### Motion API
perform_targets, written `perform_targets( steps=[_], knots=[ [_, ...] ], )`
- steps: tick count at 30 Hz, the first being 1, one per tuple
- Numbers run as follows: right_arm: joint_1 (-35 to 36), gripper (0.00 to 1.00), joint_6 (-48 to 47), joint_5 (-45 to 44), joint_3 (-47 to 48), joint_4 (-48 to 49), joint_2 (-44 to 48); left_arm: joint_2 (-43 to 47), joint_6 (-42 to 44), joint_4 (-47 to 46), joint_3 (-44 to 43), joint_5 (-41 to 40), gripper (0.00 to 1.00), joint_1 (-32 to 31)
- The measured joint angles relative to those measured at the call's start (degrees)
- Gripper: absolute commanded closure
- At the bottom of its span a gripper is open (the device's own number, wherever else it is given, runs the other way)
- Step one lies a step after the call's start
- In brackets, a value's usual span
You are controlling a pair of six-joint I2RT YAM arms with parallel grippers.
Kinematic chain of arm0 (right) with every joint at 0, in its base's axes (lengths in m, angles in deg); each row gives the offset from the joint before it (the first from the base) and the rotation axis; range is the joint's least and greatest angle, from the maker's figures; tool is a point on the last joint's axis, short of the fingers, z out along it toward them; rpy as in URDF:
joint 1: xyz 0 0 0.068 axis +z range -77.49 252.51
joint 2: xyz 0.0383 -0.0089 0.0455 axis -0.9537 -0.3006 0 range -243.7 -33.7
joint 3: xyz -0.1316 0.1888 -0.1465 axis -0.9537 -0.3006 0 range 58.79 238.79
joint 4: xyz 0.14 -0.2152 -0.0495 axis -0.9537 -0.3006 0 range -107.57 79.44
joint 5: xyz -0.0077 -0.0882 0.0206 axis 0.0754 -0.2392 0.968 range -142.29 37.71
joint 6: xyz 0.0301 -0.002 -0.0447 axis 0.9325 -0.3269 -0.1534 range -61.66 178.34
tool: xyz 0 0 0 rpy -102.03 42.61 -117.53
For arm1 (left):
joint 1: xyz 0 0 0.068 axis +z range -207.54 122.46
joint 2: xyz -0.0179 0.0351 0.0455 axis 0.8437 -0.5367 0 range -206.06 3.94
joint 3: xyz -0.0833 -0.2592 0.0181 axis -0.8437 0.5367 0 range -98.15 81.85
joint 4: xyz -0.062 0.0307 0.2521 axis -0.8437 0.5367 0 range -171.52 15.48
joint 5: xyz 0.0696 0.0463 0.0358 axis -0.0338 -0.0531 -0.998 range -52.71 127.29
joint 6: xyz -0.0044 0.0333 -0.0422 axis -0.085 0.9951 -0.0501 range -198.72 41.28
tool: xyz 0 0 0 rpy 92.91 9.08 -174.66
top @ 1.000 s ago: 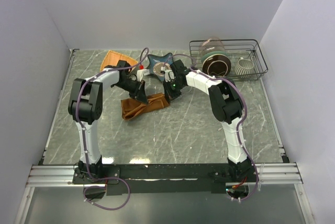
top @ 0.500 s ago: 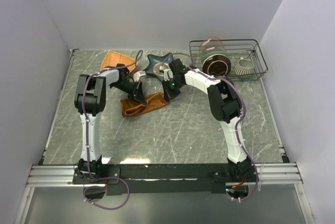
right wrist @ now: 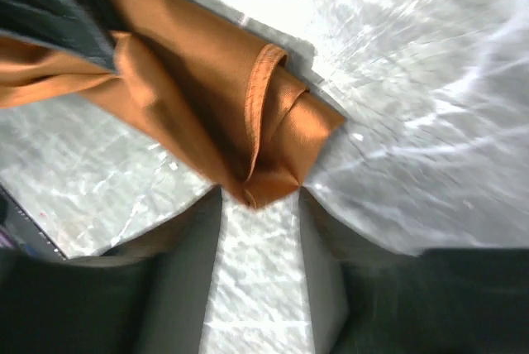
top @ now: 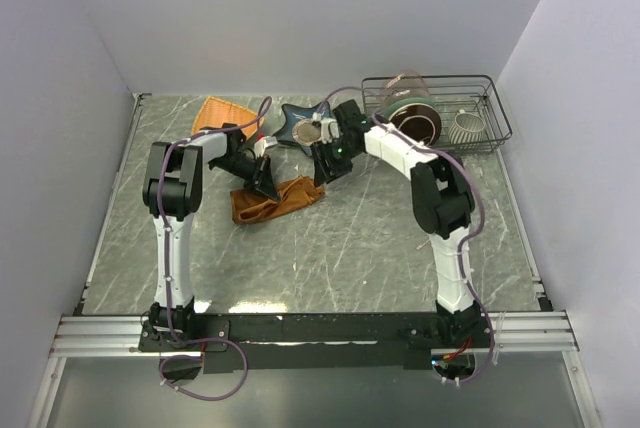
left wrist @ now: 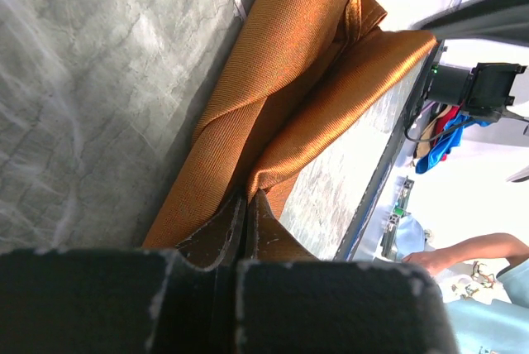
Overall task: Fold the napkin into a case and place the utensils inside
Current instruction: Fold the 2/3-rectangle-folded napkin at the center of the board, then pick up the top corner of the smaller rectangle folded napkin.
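Right claw [right wrist: 258,205] has backed off the napkin [left wrist: 281,106], gaping, seemingly empty; left claw [left wrist: 246,205] pinches its fold.

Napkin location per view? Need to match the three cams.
Top external: napkin lies mid-table, slightly left of centre.
Left wrist: napkin runs diagonally through the centre.
Right wrist: napkin spans upper left to centre, folded corner pointing down.
Shared landmark: grey marbled table under it.

No readable text, no labels, no brands, no numbers, no signs in any view
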Motion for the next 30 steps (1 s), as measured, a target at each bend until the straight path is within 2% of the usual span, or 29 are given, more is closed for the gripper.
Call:
perform_targets(
  steps=[1, 4, 6, 19, 23, 26, 30],
  knots=[
    [-0.24, 0.31, -0.20, 0.20, 0.00, 0.11, 0.92, -0.07, 0.02, 0.13, -0.11, -0.02, 0.99, 0.00],
    [-0.81, 0.21, -0.79, 2.23, 0.04, 0.92, 3.32, -0.37, 0.02, 0.74, -0.61, -0.04, 0.99, 0.04],
    [-0.85, 0.20, -1.27, 4.04, 0.79, 1.62, 3.67, -0.61, 0.02, 1.16, -0.94, -0.07, 0.99, 0.04],
    [5.64, 0.22, -8.31, 5.42, 4.96, 3.17, -0.44, -0.94, 0.00, 1.42, -1.14, 0.31, 0.99, 0.07],
    [6.03, 0.24, -9.40, 4.22, 4.68, 3.23, -2.32, -0.94, 0.04, 1.42, -1.14, 0.35, 0.99, 0.07],
    [6.03, 0.29, -9.86, 3.76, 4.50, 3.26, -2.38, -0.96, 0.07, 1.42, -1.14, 0.37, 0.99, 0.07],
    [6.03, 0.27, -9.99, 3.58, 4.50, 3.54, -2.38, -0.96, 0.20, 1.46, -1.14, 0.39, 0.99, 0.11]
  ],
)
